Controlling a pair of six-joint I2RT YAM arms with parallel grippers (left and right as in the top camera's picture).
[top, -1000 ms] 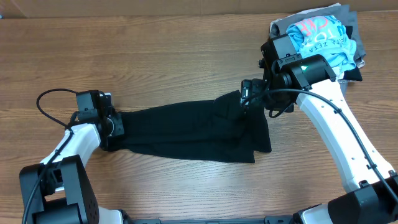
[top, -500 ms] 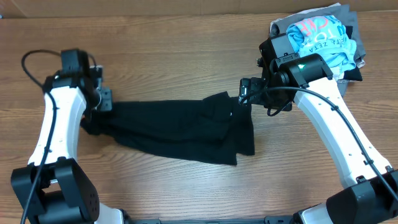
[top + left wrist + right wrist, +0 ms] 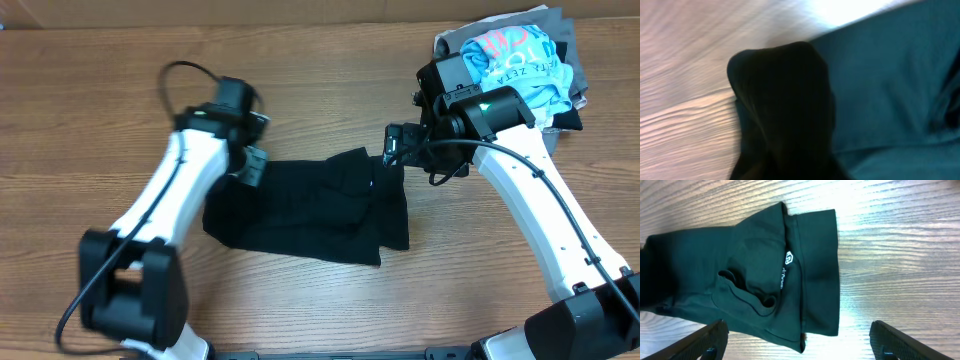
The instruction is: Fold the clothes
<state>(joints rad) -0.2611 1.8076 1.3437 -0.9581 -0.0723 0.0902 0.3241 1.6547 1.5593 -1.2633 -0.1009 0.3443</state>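
Note:
The black shirt [image 3: 310,205] lies stretched across the middle of the wooden table, its right end bunched in folds. My left gripper [image 3: 250,168] is shut on the shirt's left end and holds it lifted over the rest of the garment. In the left wrist view black fabric [image 3: 785,95] fills much of the frame and hides the fingers. My right gripper [image 3: 392,150] hovers over the shirt's right end. In the right wrist view its fingers [image 3: 800,345] are wide open and empty above the shirt [image 3: 755,275], which shows a small white mark [image 3: 788,257].
A pile of folded clothes stands at the back right corner, with a light blue shirt with pink lettering [image 3: 515,50] on top of grey garments [image 3: 562,30]. Bare wood table [image 3: 300,80] lies behind and in front of the shirt.
My left arm has swung up and to the right, carrying the shirt's left end over towards the middle. The shirt's span is shorter. My right gripper stays in place.

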